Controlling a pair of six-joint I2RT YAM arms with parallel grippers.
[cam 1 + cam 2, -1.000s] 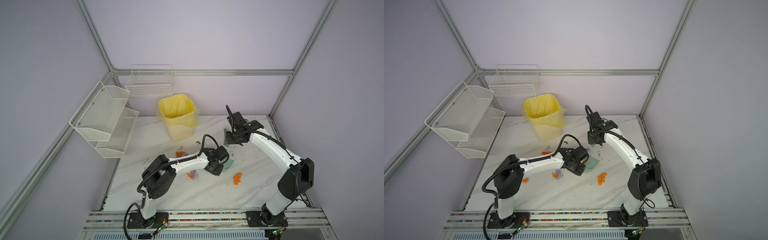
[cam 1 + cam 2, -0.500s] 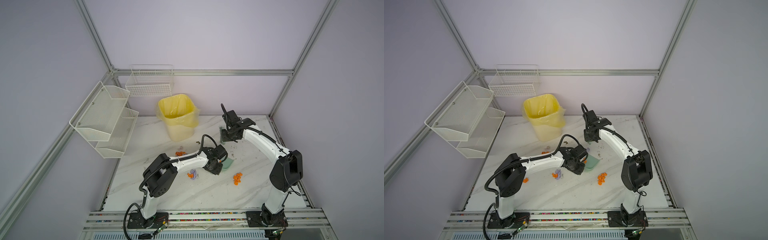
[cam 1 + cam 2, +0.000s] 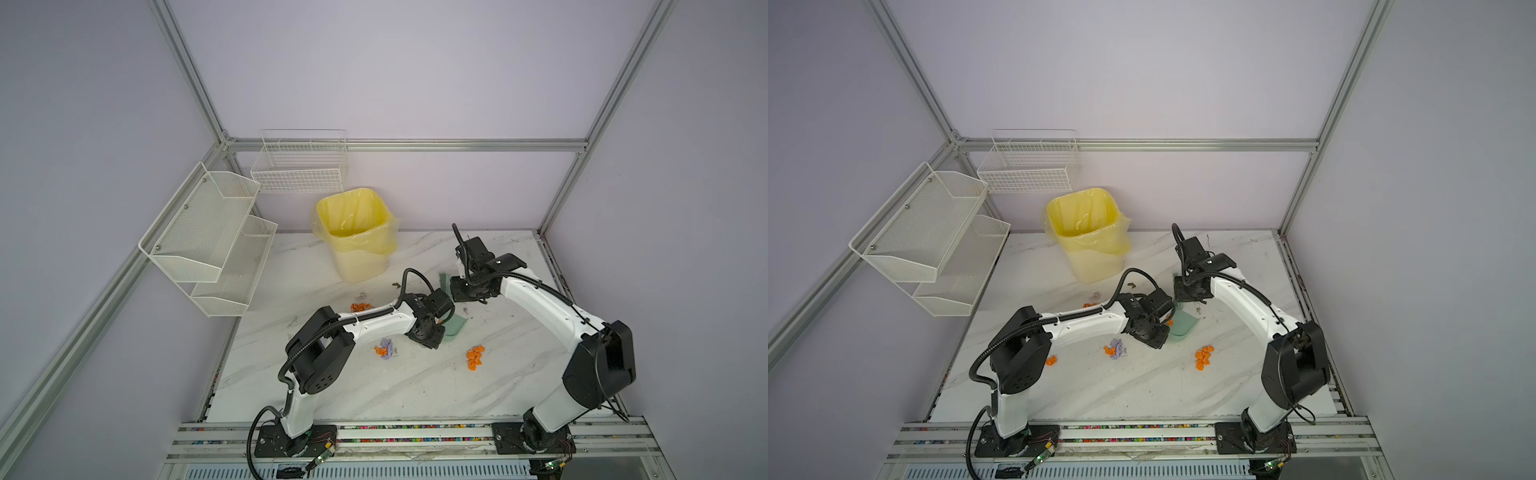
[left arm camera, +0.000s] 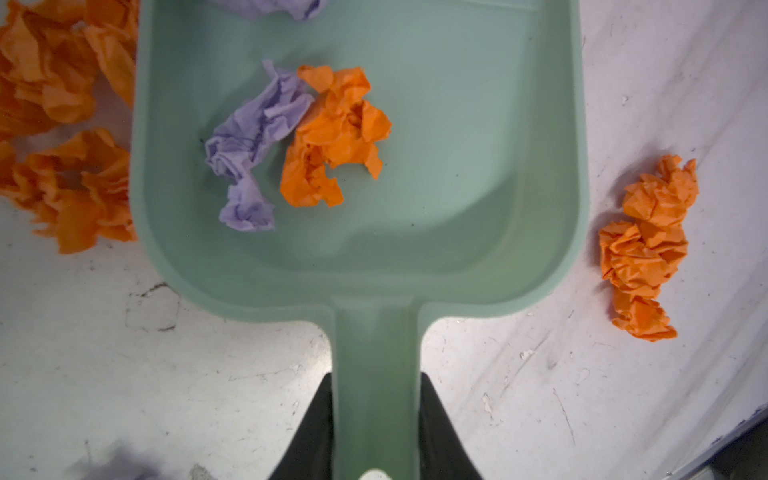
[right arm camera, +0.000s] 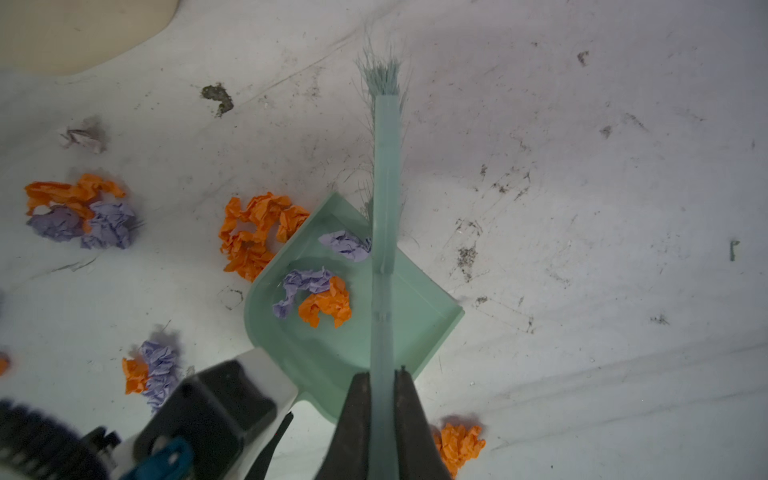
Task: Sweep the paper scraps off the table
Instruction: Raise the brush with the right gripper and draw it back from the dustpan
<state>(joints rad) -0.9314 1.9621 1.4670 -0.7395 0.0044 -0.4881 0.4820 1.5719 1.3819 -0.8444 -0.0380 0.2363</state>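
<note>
A mint-green dustpan [image 4: 457, 166] lies flat on the table [image 3: 374, 395], and my left gripper [image 4: 375, 376] is shut on its handle. A lavender wad [image 4: 253, 145] and an orange wad [image 4: 332, 133] lie in the pan, and another lavender wad [image 5: 345, 245] sits near its lip. Orange paper scraps [image 4: 62, 124] lie beside one wall, more [image 4: 648, 245] beside the other. My right gripper [image 5: 381, 374] is shut on the green brush [image 5: 384, 166], held over the pan's open edge. In both top views, scrap clusters [image 3: 475, 356] [image 3: 1115, 349] lie nearby.
A yellow-lined bin [image 3: 357, 232] stands at the back of the table, behind the dustpan [image 3: 455, 326]. White mesh shelves [image 3: 208, 237] and a wire basket [image 3: 299, 162] hang on the left walls. A small dark speck [image 5: 218, 97] lies near the bin's foot.
The right arm has shifted its wrist and elbow, bringing the brush down closer to the dustpan. The left arm and the dustpan have stayed still.
</note>
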